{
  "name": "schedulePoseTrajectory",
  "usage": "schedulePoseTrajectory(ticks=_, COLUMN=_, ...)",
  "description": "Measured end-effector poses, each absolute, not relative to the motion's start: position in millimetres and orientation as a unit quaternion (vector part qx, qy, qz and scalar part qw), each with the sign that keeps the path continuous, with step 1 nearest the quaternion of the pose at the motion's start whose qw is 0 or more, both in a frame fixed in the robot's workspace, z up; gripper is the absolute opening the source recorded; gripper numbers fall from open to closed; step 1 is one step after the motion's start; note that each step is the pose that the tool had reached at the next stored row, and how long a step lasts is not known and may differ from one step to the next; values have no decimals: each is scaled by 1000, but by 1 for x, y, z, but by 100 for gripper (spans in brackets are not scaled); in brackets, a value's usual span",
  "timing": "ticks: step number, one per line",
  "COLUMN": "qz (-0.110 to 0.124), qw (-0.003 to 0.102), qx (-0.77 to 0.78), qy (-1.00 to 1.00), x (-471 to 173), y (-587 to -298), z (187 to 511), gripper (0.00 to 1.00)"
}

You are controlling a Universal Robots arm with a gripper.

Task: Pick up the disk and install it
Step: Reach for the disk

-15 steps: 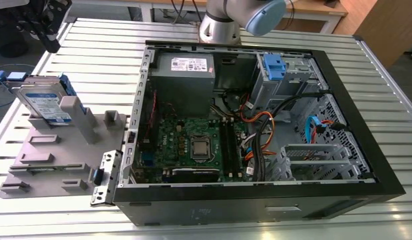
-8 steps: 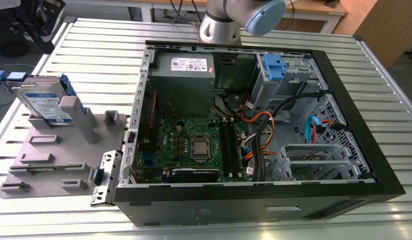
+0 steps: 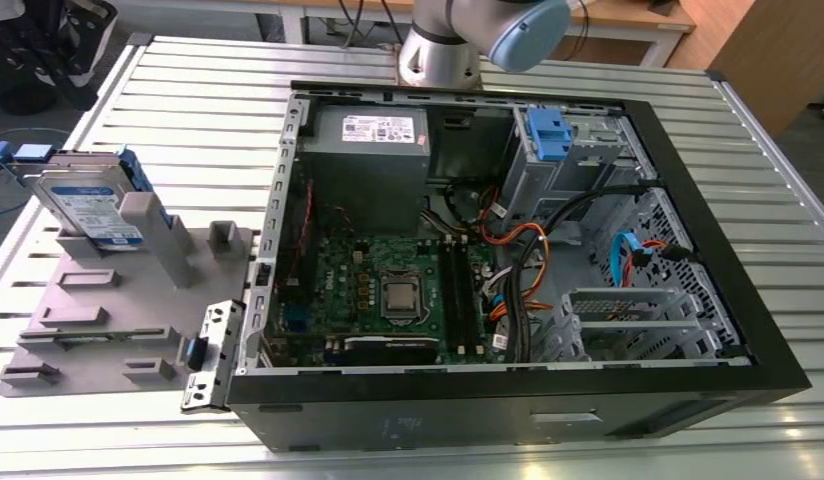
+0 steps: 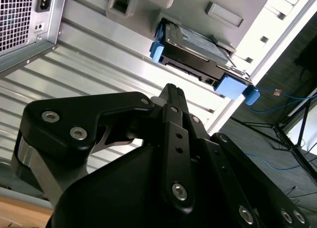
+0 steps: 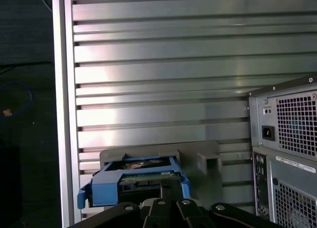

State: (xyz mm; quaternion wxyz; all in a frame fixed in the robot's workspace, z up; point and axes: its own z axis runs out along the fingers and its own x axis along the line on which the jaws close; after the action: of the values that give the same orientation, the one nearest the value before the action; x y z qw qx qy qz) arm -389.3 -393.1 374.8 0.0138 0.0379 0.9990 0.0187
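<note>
A: Where is the disk?

B: The disk (image 3: pixel 85 205) stands on edge, leaning a little, in a slot of the grey fixture (image 3: pixel 105 330) on the slatted tabletop (image 3: pixel 185 100). In the exterior view it sits at about ten o'clock from the middle of the open computer case (image 3: pixel 519 400), outside the case wall. The labelled face is turned toward the camera, and a blue bracket (image 3: pixel 131 170) runs round its edges.

A: Is anything touching it?

B: Only the fixture. Both wrist views show it seated in its slot, with bare slats around the fixture.

A: And the pincer?

B: In the second wrist view the pincer (image 4: pixel 171 89) has its fingers drawn together. No gap shows and nothing is held. It is apart from the disk, with open tabletop between the two.

A: Where is the arm?

B: In the exterior view the arm (image 3: pixel 446 45) rises at twelve o'clock, just past the far wall of the case.

A: What is inside the case?

B: The lid is off. The power supply (image 3: pixel 365 140) is at eleven o'clock. The motherboard (image 3: pixel 392 290) is at seven. A blue latch (image 3: pixel 546 135) on a grey metal cage is at one. In the first wrist view the case's rear panel shows beside the fixture.
</note>
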Motion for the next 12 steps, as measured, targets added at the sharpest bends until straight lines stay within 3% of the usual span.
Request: schedulePoseTrajectory(ticks=12, qz=18, qw=14, qx=38, qy=999, x=-405, y=-393, z=370, gripper=11)
